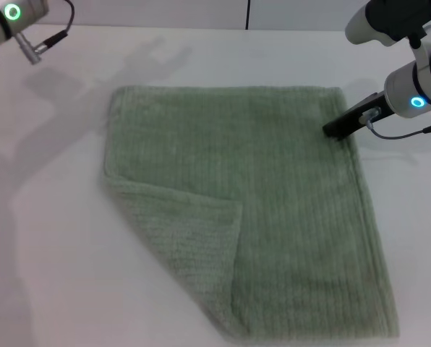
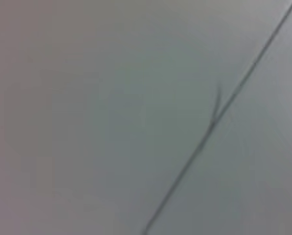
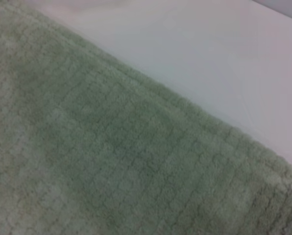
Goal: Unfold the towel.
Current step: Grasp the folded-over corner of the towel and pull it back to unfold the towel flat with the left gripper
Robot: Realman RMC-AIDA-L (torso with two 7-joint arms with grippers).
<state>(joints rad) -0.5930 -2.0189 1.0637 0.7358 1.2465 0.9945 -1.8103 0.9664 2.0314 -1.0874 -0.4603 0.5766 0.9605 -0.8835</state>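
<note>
The sage-green towel point(image 1: 288, 210) lies spread flat on the white table point(image 1: 49, 253). Its near left corner is folded over onto the cloth as a triangular flap point(image 1: 183, 231). My right gripper point(image 1: 337, 130) is low at the towel's right edge, close to the far right corner, touching or just above the cloth. The right wrist view shows the ribbed towel point(image 3: 111, 156) and its hemmed edge against the table point(image 3: 195, 54). My left arm point(image 1: 9, 18) is raised at the far left, away from the towel; its gripper is out of view.
The left wrist view shows only the plain surface point(image 2: 87, 122) crossed by a thin dark line point(image 2: 209, 127). A dark vertical line point(image 1: 248, 14) shows at the back past the table's far edge. The towel's near edge reaches the bottom of the head view.
</note>
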